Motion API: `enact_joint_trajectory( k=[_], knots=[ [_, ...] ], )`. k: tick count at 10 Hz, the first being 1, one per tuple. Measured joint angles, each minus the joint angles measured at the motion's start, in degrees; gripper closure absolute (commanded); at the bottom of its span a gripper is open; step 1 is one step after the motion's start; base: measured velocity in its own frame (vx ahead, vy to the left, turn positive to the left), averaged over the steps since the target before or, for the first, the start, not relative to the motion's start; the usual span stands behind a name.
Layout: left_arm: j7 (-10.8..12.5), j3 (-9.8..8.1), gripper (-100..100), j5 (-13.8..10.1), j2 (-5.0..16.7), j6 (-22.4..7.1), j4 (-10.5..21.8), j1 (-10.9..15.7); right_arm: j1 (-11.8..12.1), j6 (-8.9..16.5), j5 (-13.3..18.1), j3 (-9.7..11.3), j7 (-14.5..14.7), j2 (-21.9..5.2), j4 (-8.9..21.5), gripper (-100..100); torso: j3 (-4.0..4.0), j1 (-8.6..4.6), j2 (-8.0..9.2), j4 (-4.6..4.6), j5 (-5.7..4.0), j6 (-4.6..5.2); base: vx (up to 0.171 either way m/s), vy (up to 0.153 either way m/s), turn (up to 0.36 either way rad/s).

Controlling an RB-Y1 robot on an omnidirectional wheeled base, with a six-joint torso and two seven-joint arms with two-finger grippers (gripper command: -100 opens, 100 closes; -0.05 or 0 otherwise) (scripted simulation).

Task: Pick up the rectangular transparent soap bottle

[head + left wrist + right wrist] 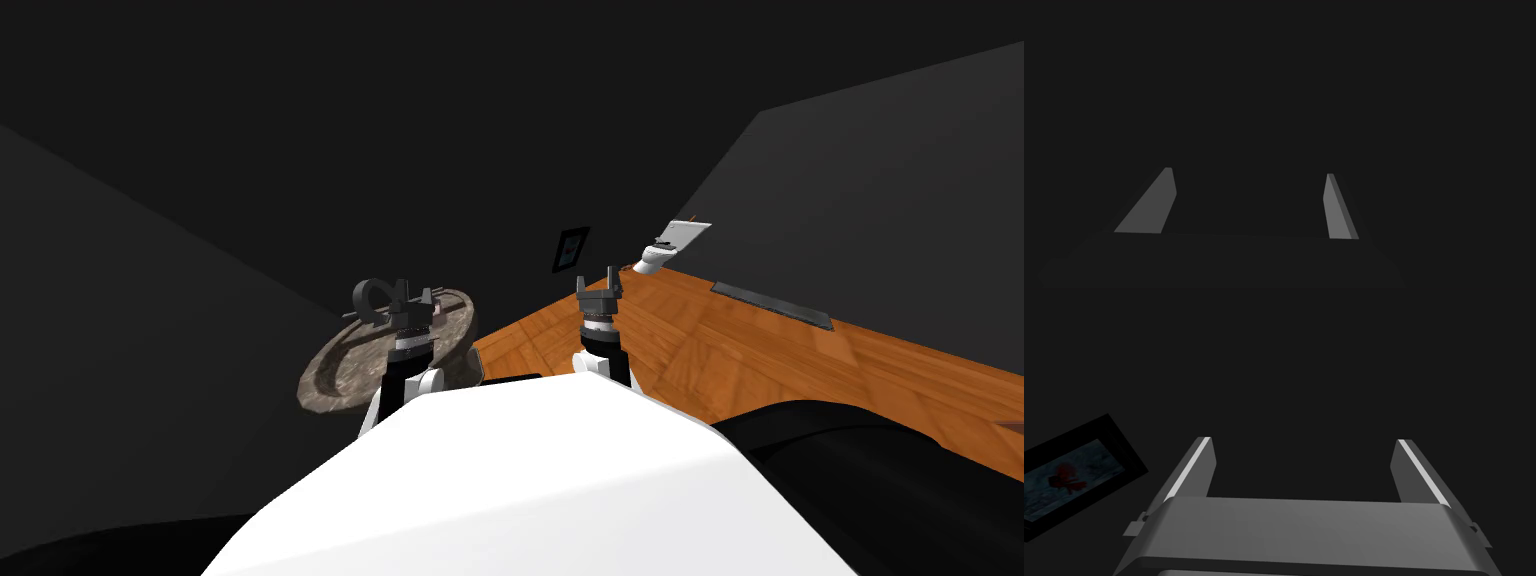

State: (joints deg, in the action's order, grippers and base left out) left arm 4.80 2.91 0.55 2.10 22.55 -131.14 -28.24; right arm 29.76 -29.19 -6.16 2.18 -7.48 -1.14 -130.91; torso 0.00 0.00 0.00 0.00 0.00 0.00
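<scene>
The left claw (413, 292) hangs over the far rim of the round stone basin (340, 372), just beside its dark tap (372, 298), with its two fingers spread wide and nothing between them. A small pale pinkish shape at the basin's rim, right by that claw, may be the soap bottle (438, 309), though it is too small to tell. The right claw (597, 282) is held out to the right of the basin above the orange wood floor (760, 350), equally wide open and empty.

Right gripper (1304, 439): fingers spread wide apart.
Fingers (1194, 473): two thin grey blades, bright-edged, rising from a grey body.
</scene>
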Motion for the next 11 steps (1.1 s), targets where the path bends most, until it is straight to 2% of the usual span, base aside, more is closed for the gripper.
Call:
enact_joint_trajectory(
  k=[3, 4, 11],
  knots=[
    [0.57, -0.39, -100, -0.03, 2.19, -0.81, 2.42, 4.02, -0.01, 0.00, 0.00, 0.00, 0.00, 0.01, 0.00, 0, 0.10, -0.19, 0.18, 0.04, -0.04, 0.00, -0.062, -0.059, 0.069],
    [1.04, -1.07, -100, -0.27, 3.28, -1.60, 3.87, 6.07, -0.01, 0.00, 0.00, 0.01, 0.00, 0.01, 0.00, 0, 0.13, -0.28, 0.23, 0.05, -0.06, 0.00, -0.056, -0.065, 0.028],
    [2.83, -2.72, -100, -0.75, 6.44, -4.93, 10.73, 16.87, -0.01, 0.00, 0.00, 0.01, 0.00, 0.00, 0.00, 0, 0.11, -0.16, 0.19, 0.05, -0.04, 0.01, -0.055, -0.043, 0.047]
  ],
)
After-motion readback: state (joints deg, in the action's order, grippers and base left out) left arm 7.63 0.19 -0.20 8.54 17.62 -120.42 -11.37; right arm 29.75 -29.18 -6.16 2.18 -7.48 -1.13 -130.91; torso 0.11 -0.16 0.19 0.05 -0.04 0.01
